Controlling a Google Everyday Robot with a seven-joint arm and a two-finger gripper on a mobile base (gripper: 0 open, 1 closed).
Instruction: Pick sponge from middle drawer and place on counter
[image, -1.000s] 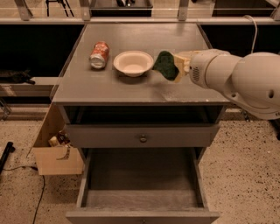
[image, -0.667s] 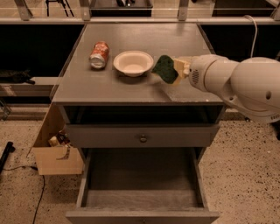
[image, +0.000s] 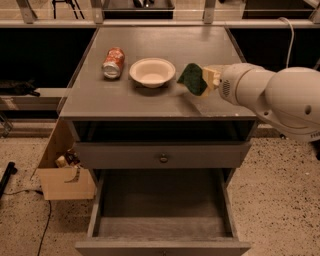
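Saw a cardboard box on the floor at far left, just beside the cabinet, with a few small items inside, too small to tell. Found a soda can lying on its side on the left part of the tabletop. Noted a pale bowl just right of the can, upright, showing only its own bare inside. Found the sponge right of the bowl, near it but apart, dark green face toward the camera, over the right part of the tabletop with a shadow below; could not tell whether its lower edge touched the surface. Saw the gripper closed on the sponge's right end. Traced the bulky white arm from there to the right edge, reaching in roughly level over the tabletop's right side. Lower down, noted a closed drawer front with a round knob, and beneath it the middle drawer pulled out, grey floor showing.
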